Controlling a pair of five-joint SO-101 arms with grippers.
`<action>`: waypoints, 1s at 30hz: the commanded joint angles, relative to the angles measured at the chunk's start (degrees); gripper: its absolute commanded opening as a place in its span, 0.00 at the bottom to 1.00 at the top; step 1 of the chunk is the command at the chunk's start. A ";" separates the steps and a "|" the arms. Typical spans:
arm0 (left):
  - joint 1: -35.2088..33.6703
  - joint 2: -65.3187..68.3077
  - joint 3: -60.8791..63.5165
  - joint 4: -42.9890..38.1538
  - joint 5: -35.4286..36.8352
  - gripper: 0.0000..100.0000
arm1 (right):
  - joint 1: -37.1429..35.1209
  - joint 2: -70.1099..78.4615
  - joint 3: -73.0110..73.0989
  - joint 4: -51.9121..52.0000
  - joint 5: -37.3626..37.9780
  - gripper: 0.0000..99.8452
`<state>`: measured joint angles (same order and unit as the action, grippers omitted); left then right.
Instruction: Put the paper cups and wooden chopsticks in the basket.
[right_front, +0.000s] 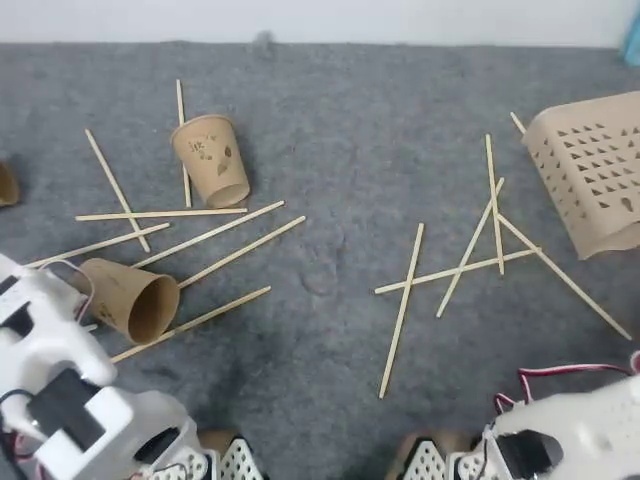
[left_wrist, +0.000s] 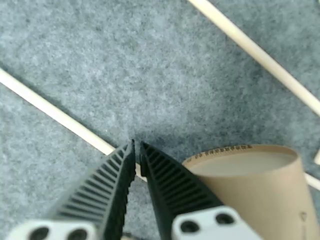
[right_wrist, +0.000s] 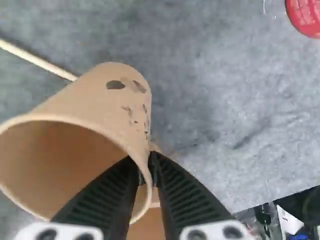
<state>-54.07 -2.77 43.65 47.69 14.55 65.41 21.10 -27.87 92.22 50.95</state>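
My right gripper is shut on the rim wall of a brown paper cup, one finger inside the mouth and one outside. My left gripper is shut with its tips just over a wooden chopstick, beside the base of another paper cup. In the high view, one cup lies on its side at the upper left and one lies on its side by the left arm. Several chopsticks lie scattered. The tan basket sits tipped at the far right.
The grey felt mat covers the table. The right arm sits at the bottom right with red wires. Another brown cup's edge shows at the far left. A red object lies on the mat.
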 joint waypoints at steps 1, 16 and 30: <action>0.18 -0.88 -0.31 -0.62 -0.53 0.01 | 1.80 -0.66 -0.70 -2.95 1.67 0.01; 0.26 -0.88 -0.31 -0.62 -0.53 0.01 | -2.33 -0.75 -9.85 3.03 -1.41 0.16; 0.26 -0.88 -0.31 -0.70 -0.53 0.01 | -18.68 -2.86 -19.69 11.03 -24.44 0.16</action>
<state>-54.07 -2.77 43.65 47.69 14.55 49.76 21.71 -48.88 100.66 28.70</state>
